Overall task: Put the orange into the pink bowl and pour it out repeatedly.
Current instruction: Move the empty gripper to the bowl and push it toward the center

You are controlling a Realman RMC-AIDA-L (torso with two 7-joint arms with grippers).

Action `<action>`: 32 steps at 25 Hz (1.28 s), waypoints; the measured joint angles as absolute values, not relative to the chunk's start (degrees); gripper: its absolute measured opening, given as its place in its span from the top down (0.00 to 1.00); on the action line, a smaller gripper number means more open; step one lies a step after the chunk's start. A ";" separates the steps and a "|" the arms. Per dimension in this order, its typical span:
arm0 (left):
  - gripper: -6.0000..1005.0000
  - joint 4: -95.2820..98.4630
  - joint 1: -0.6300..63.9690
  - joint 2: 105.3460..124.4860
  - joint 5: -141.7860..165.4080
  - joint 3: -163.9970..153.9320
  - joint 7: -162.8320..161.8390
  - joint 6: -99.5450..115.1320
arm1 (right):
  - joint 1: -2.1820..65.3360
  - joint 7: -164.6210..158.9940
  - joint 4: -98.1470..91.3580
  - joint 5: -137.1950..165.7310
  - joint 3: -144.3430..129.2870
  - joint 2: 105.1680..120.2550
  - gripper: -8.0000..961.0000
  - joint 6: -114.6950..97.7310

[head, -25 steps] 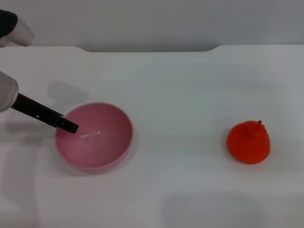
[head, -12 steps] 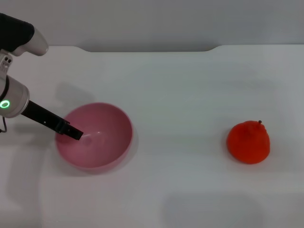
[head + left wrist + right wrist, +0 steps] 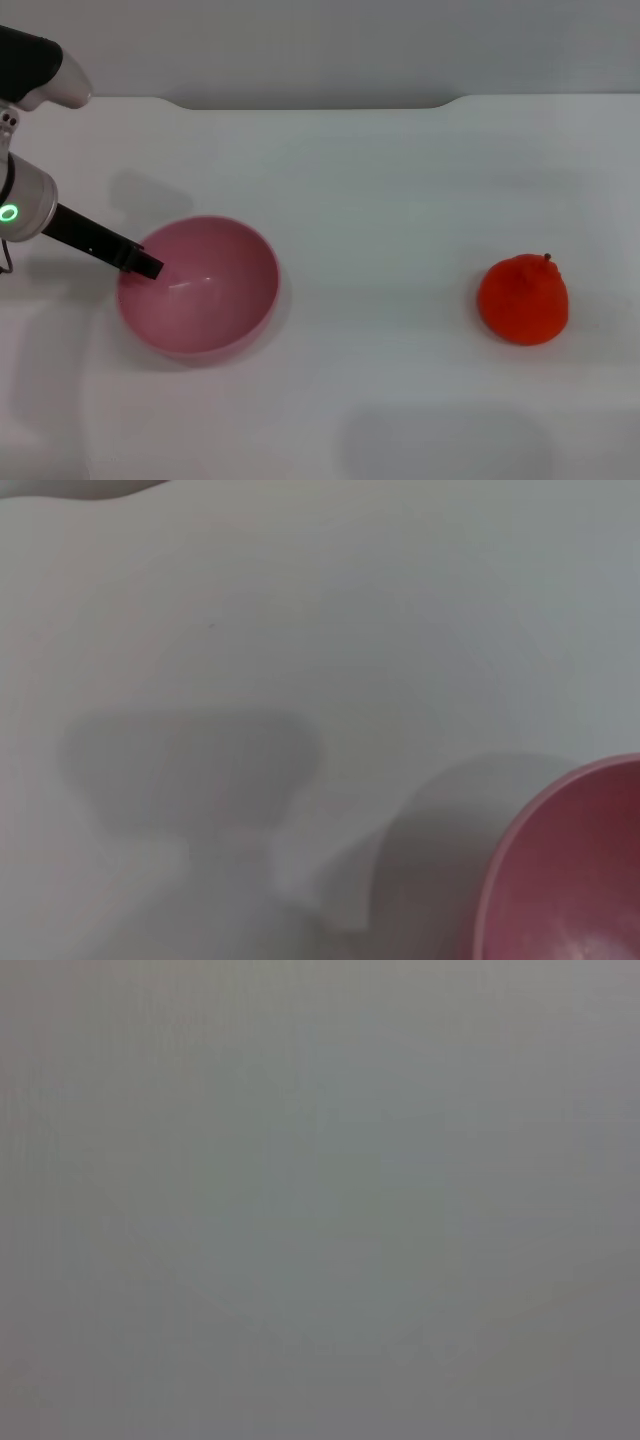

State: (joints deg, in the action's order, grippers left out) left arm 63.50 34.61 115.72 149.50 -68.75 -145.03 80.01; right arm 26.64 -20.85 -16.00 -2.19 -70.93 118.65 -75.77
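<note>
A round, deep, glossy pink plastic bowl [image 3: 198, 287] stands upright on the flat white surface [image 3: 380, 200], toward the robot's left side, and its smooth inside holds nothing but a soft glare. The left end effector [image 3: 148, 266] reaches in from the left edge of the head view: a slim black finger slants down from a pale grey wrist housing with a small green ring light, and its tip sits at the bowl's left rim, just over the inner wall. Only this one dark finger shows, though the left end effector is mostly open, and I cannot tell whether the tip actually touches the rim. The small bright red-orange fruit [image 3: 523, 299], roundish with a bumpy raised top and a tiny dark stem, rests on the surface well apart from the bowl, over on the robot's right side, with nothing touching it. In the left wrist view a curved piece of the pink bowl's rim [image 3: 520, 840] shows in one corner, with soft grey shadows lying on the white surface beside it. The right wrist view gives only a plain grey field, and the right end effector appears in none of the views.
</note>
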 joint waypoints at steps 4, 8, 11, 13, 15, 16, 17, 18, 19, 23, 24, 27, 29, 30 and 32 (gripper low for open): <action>0.47 63.49 34.72 115.75 149.50 -69.02 -144.89 80.20 | 26.51 -20.85 -16.00 -2.39 -70.85 118.65 0.42 -75.85; 0.61 63.46 34.90 115.80 149.50 -69.07 -144.85 80.57 | 26.44 -20.85 -15.98 -2.45 -70.83 118.65 0.42 -75.85; 0.70 63.46 34.95 115.89 149.50 -69.08 -144.88 80.68 | 26.44 -20.85 -15.92 -2.47 -70.83 118.65 0.42 -75.85; 0.77 63.45 34.95 115.93 149.50 -69.08 -144.88 80.71 | 26.44 -20.86 -15.90 -2.48 -70.83 118.65 0.42 -75.85; 0.84 63.45 34.95 115.93 149.50 -69.08 -144.88 80.71 | 26.44 -20.94 -15.92 -2.48 -70.83 118.65 0.42 -75.86; 0.87 63.46 34.97 115.94 149.50 -69.08 -144.87 80.74 | 26.43 -20.98 -15.97 -2.47 -70.85 118.65 0.42 -75.89; 0.91 63.46 34.97 115.94 149.50 -69.08 -144.87 80.74 | 26.39 -21.19 -16.03 -2.45 -70.93 118.65 0.42 -75.93; 0.95 63.45 34.98 115.95 149.50 -69.06 -144.85 80.75 | 26.36 -21.51 -16.11 -2.43 -71.01 118.65 0.42 -76.00; 0.95 63.46 34.98 115.94 149.50 -69.01 -144.82 80.76 | 26.30 -22.50 -16.32 -2.41 -71.14 118.65 0.42 -76.05; 0.95 63.73 35.09 115.93 149.50 -68.56 -144.78 80.74 | 25.34 -32.94 -18.70 -1.34 -71.49 118.32 0.42 -76.29; 0.95 63.91 35.28 115.89 149.51 -68.48 -144.75 80.78 | 24.72 -36.86 -19.98 0.00 -71.50 118.01 0.42 -76.45; 0.95 64.08 36.18 115.62 149.46 -68.39 -144.56 80.87 | 22.89 -48.68 -25.24 6.05 -71.10 116.78 0.42 -76.87; 0.95 63.98 36.99 115.33 149.44 -68.16 -144.52 80.88 | 21.81 -57.59 -29.65 11.15 -70.88 115.29 0.42 -77.59; 0.95 63.98 36.99 115.33 149.44 -68.16 -144.52 80.88 | 21.40 -62.35 -32.17 14.33 -70.82 114.34 0.42 -78.26; 0.95 63.76 38.71 114.83 149.46 -67.05 -144.44 81.02 | 21.24 -69.36 -36.43 20.19 -70.48 112.60 0.42 -80.07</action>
State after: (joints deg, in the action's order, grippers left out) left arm 63.76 38.71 114.83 149.46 -67.05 -144.44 81.02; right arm 21.24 -69.36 -36.42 20.19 -70.48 112.60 -80.07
